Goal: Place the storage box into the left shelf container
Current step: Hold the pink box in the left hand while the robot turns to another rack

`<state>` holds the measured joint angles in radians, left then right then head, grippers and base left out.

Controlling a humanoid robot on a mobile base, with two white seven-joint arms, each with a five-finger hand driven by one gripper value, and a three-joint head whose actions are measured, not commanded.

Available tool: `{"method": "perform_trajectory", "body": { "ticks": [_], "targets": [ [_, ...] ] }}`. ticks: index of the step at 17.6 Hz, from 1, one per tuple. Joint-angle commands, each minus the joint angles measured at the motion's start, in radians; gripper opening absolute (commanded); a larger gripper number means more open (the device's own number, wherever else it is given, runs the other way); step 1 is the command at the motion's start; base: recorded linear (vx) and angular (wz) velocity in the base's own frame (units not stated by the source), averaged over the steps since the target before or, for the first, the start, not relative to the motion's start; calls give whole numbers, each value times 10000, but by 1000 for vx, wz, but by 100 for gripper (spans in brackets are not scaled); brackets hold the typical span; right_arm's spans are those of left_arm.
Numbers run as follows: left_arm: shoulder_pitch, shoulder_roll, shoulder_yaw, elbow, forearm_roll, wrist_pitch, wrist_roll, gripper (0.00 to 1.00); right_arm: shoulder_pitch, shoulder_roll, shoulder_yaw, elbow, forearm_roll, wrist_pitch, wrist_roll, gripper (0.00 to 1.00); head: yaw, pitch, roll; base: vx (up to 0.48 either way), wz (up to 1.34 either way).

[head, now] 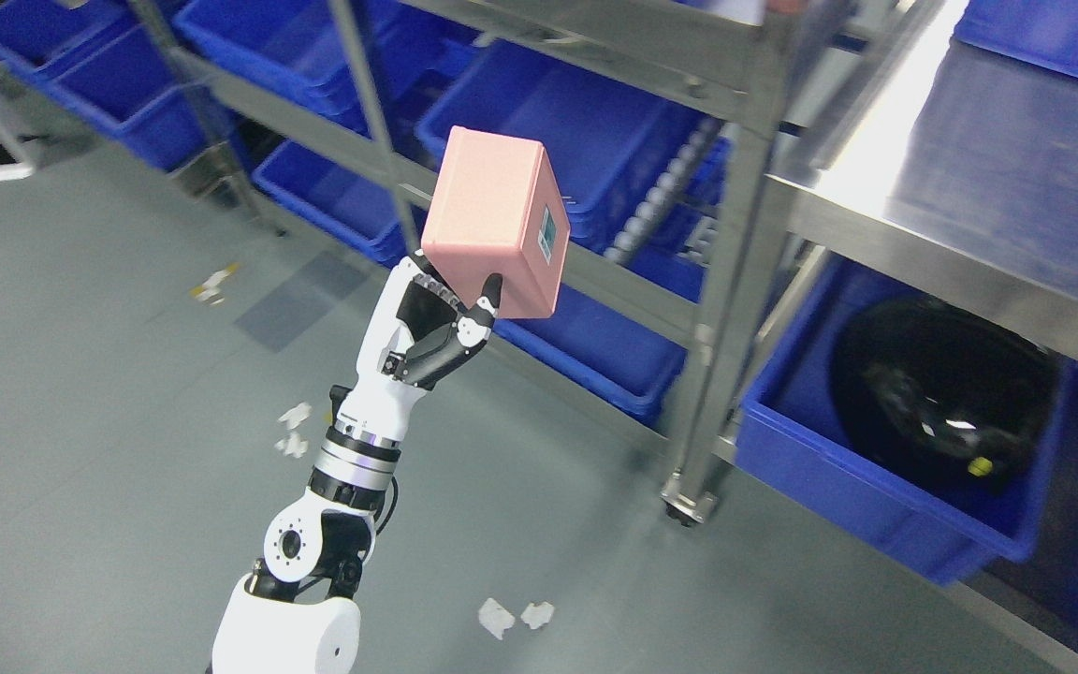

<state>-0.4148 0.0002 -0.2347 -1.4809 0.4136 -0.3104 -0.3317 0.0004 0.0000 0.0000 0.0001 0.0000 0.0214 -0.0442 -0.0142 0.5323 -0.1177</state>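
Note:
A pink storage box (492, 220) with a small label on its right face is held up in the air in front of the metal shelf. My left hand (450, 309) is shut on its lower end, with the thumb (486, 301) pressed on the front face and the other fingers behind it. The arm rises from the bottom left. Behind the box, on the left shelf, sit blue containers (586, 122), one right behind the box. The right arm is out of the picture.
A steel shelf post (731, 271) with a foot (686, 505) stands right of the box. A blue bin (885, 496) holding a black object (946, 393) sits at lower right under a steel tabletop (960, 187). Paper scraps (513, 616) lie on the grey floor.

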Motion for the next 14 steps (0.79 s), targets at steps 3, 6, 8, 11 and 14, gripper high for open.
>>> {"method": "perform_trajectory", "body": {
  "ticks": [3,6,8,11,14],
  "targets": [
    [1492,173,290,-1144,6,21,-12,2,-4,-175,-46,-175,0,0,-3,100,0,0,0,189,1224],
    [1984,173,551,-1144,6,-25,-12,2,-19,-175,-46,-175,0,0,-3,100,0,3,0,382,1130],
    [2183,173,750,-1144,21,-25,-43,3,-4,-175,-46,-175,0,0,-3,100,0,3,0,648,918],
    [2383,173,766,-1144,21,-25,-364,3,-19,-175,-46,-175,0,0,-3,100,0,3,0,850,819],
    [2399,173,751,-1144,6,-71,-380,3,-4,-175,-46,-175,0,0,-3,100,0,-2,0,1072,751]
  ]
}}
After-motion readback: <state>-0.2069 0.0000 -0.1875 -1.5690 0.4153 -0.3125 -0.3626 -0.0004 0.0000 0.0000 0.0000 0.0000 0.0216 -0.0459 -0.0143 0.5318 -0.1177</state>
